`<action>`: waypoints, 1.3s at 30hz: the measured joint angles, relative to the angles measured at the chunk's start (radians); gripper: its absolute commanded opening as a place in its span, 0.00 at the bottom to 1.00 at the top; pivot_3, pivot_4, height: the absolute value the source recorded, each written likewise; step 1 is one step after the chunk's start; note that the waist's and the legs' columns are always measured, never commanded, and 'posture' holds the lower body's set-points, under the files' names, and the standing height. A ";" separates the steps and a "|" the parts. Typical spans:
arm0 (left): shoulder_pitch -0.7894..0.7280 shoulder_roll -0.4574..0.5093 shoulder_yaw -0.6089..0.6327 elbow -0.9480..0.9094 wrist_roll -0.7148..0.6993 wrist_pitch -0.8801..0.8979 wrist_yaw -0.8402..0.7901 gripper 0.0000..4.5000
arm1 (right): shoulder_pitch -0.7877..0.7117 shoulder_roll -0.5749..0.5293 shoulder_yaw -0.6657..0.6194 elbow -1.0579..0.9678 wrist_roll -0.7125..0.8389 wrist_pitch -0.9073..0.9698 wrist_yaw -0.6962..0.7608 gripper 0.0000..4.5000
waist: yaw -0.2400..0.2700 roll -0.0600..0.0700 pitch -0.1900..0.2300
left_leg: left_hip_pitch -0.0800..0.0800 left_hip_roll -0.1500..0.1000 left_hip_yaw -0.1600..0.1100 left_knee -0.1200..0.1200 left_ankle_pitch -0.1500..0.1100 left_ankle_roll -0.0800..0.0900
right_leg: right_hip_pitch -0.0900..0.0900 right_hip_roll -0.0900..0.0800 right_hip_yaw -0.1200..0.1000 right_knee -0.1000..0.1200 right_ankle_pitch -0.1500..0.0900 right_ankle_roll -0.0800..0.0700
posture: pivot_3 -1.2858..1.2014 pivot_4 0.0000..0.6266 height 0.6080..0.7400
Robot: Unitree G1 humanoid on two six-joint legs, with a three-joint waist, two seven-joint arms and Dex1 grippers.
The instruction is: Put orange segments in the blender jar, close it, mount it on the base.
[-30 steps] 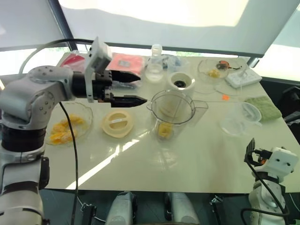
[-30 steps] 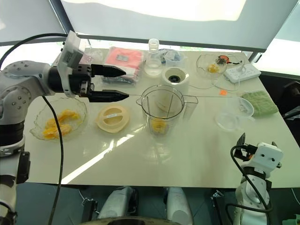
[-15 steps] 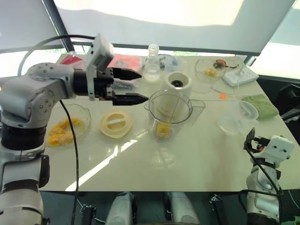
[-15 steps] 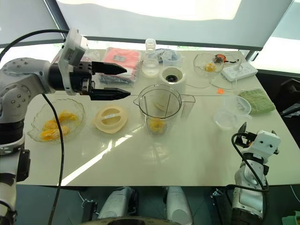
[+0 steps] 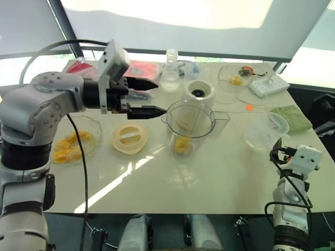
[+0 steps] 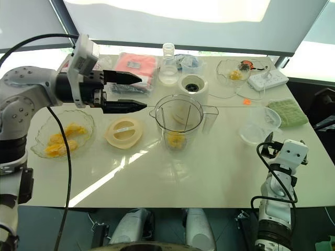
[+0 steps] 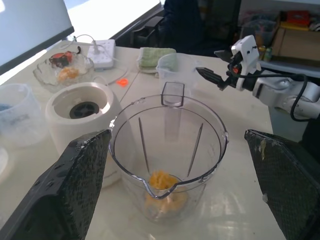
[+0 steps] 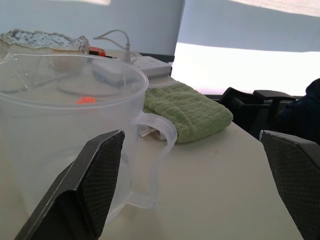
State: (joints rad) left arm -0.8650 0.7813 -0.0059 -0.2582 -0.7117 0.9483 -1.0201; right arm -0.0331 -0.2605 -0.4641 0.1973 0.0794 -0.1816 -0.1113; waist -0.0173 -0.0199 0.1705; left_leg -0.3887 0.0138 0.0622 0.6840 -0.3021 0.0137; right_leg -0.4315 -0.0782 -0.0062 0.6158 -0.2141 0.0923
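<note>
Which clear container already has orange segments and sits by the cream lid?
The blender jar, tall with a handle, orange segments at its bottom, right of the cream lid; the glass bowl is shallow.

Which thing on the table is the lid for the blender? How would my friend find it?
Start at the tall clear blender jar in the middle of the white table. Look to its left, toward the glass bowl of orange segments: between them lies the lid. It is the only flat, round, cream disc, with a raised bar across its top, unlike the taller cream base behind the jar.

orange segments [image 7: 161, 181], cream-white base [image 7: 82, 111], green cloth [image 8: 187, 110]
</note>
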 measured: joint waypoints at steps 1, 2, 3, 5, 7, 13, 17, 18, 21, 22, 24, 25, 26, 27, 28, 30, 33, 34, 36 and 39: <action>0.001 0.000 0.000 0.000 0.000 0.000 0.000 0.99 | 0.008 0.001 0.000 -0.004 0.000 0.000 -0.001 1.00 | 0.000 0.000 0.000 | 0.000 0.000 0.000 0.000 0.000 0.000 | 0.000 0.000 0.000 0.000 0.000 0.000 | 0.52 0.24 1.00; 0.003 0.001 0.001 0.000 0.000 0.000 0.000 0.99 | 0.019 0.001 0.001 -0.009 0.000 0.000 -0.001 1.00 | 0.001 0.000 0.000 | 0.000 0.000 0.000 0.000 0.000 0.000 | 0.000 0.000 0.000 0.000 0.000 0.000 | 0.52 0.24 1.00; 0.004 0.001 0.001 0.000 0.000 0.000 0.000 0.99 | 0.025 0.002 0.001 -0.010 0.000 0.000 -0.002 1.00 | 0.000 0.000 0.000 | 0.000 0.000 0.000 0.000 0.000 0.000 | 0.000 0.000 0.000 0.000 0.000 0.000 | 0.52 0.24 1.00; 0.005 0.001 0.001 0.000 0.000 0.000 0.000 0.99 | 0.036 0.003 0.002 -0.010 0.000 0.000 -0.008 1.00 | 0.000 0.000 0.000 | 0.000 0.000 0.000 0.000 0.000 0.000 | 0.000 0.000 0.000 0.000 0.000 0.000 | 0.52 0.24 1.00; 0.005 0.001 0.001 0.000 0.000 0.000 0.000 0.99 | 0.035 0.003 0.002 -0.009 0.000 -0.001 -0.013 1.00 | -0.001 0.000 0.000 | 0.000 0.000 0.000 0.000 0.000 0.000 | 0.000 0.000 0.000 0.000 0.000 0.000 | 0.52 0.24 1.00; 0.006 -0.004 0.000 0.000 0.001 -0.001 0.000 0.99 | -0.024 -0.018 0.006 0.059 -0.010 -0.016 -0.021 1.00 | -0.003 0.000 0.000 | 0.000 0.000 0.001 0.000 0.000 0.000 | 0.000 0.000 0.000 0.000 0.000 0.000 | 0.52 0.24 1.00; 0.006 -0.006 0.000 -0.001 0.002 -0.001 0.003 0.99 | -0.087 -0.053 0.011 0.151 -0.018 -0.042 -0.020 1.00 | -0.003 0.001 0.000 | 0.000 0.000 0.001 0.000 0.000 0.000 | 0.000 0.000 0.001 0.000 0.000 0.000 | 0.52 0.24 1.00; 0.006 -0.006 0.000 -0.001 0.002 -0.002 0.004 0.99 | -0.098 -0.059 0.012 0.172 -0.020 -0.051 -0.021 1.00 | -0.003 0.001 0.000 | 0.000 0.000 0.001 0.000 0.000 0.000 | 0.000 0.000 0.001 0.000 0.000 0.000 | 0.52 0.24 1.00; 0.007 -0.006 0.000 -0.002 0.003 -0.002 0.010 0.99 | -0.127 -0.077 0.015 0.231 -0.029 -0.067 -0.030 1.00 | -0.003 0.001 0.000 | 0.000 0.000 0.001 0.000 0.000 0.000 | 0.000 0.000 0.001 0.000 0.000 0.000 | 0.52 0.24 1.00; 0.008 -0.006 0.000 -0.005 0.003 -0.002 0.015 0.99 | -0.133 -0.080 0.016 0.248 -0.033 -0.072 -0.035 1.00 | -0.003 0.001 0.000 | 0.000 0.000 0.001 0.000 0.000 0.000 | 0.000 0.000 0.001 0.000 0.000 0.000 | 0.52 0.24 1.00; 0.009 -0.006 0.000 -0.018 0.003 -0.002 0.020 0.99 | -0.138 -0.081 0.017 0.264 -0.035 -0.081 -0.040 1.00 | -0.003 0.001 0.000 | 0.000 0.000 0.001 0.000 0.000 0.000 | 0.000 0.000 0.001 0.000 0.000 0.000 | 0.52 0.24 1.00; 0.009 -0.006 0.000 -0.022 0.002 -0.002 0.021 0.99 | -0.138 -0.081 0.019 0.270 -0.035 -0.085 -0.041 1.00 | -0.003 0.001 0.000 | 0.000 0.000 0.001 0.000 0.000 0.000 | 0.000 0.000 0.001 0.000 0.000 0.000 | 0.52 0.24 1.00; 0.010 -0.006 0.000 -0.022 0.002 -0.002 0.021 0.99 | -0.138 -0.081 0.022 0.273 -0.036 -0.087 -0.041 1.00 | -0.003 0.001 0.000 | 0.000 0.000 0.001 0.000 0.000 0.000 | 0.000 0.000 0.001 0.000 0.000 0.000 | 0.52 0.24 1.00; 0.012 -0.006 0.000 -0.023 0.003 -0.002 0.022 0.99 | -0.138 -0.081 0.024 0.277 -0.036 -0.087 -0.041 1.00 | -0.004 0.001 0.000 | 0.000 0.000 0.001 0.000 0.000 0.000 | 0.000 0.000 0.001 0.000 0.000 0.000 | 0.52 0.24 1.00; 0.016 -0.006 0.000 -0.023 0.003 -0.002 0.023 0.99 | -0.138 -0.081 0.025 0.278 -0.036 -0.087 -0.042 1.00 | -0.004 0.001 0.000 | 0.001 0.000 0.001 0.000 0.000 0.000 | 0.000 0.000 0.001 0.000 0.000 0.000 | 0.52 0.24 1.00; 0.026 -0.006 0.000 -0.023 0.004 -0.004 0.024 0.99 | -0.138 -0.081 0.026 0.278 -0.036 -0.088 -0.048 1.00 | -0.004 0.001 0.000 | 0.001 0.000 0.001 0.000 0.000 0.000 | 0.000 0.000 0.001 0.000 0.000 0.000 | 0.52 0.24 1.00; 0.028 -0.006 0.000 -0.023 0.006 -0.013 0.023 0.99 | -0.140 -0.081 0.026 0.289 -0.038 -0.091 -0.062 1.00 | -0.003 0.001 0.000 | 0.001 0.000 0.001 0.000 0.000 0.000 | 0.000 0.000 0.001 0.000 0.000 0.000 | 0.52 0.24 1.00; 0.028 -0.007 -0.001 -0.023 0.007 -0.021 0.023 0.99 | -0.141 -0.082 0.027 0.301 -0.039 -0.091 -0.067 1.00 | -0.003 0.001 0.000 | 0.001 0.000 0.001 0.000 0.000 0.000 | 0.000 0.000 0.001 0.000 0.000 0.000 | 0.52 0.24 1.00; 0.028 -0.007 -0.002 -0.023 0.011 -0.025 0.022 0.99 | -0.144 -0.083 0.027 0.318 -0.040 -0.092 -0.075 1.00 | -0.002 0.001 0.000 | 0.001 0.000 0.001 0.000 0.000 0.000 | 0.000 0.000 0.001 0.000 0.000 0.000 | 0.52 0.24 1.00; 0.030 -0.008 -0.011 -0.023 0.014 -0.030 0.022 0.99 | -0.153 -0.098 0.028 0.343 -0.046 -0.096 -0.088 1.00 | -0.003 0.001 0.000 | 0.001 -0.001 0.001 0.000 0.000 0.000 | 0.000 0.000 0.001 0.000 0.000 0.000 | 0.52 0.24 1.00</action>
State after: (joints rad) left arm -0.8353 0.7737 -0.0169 -0.2814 -0.6981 0.9178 -0.9977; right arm -0.1864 -0.3583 -0.4365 0.5406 0.0335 -0.2771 -0.1992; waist -0.0202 -0.0191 0.1708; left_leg -0.3882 0.0133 0.0637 0.6839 -0.3020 0.0135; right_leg -0.4313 -0.0783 -0.0050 0.6156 -0.2140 0.0924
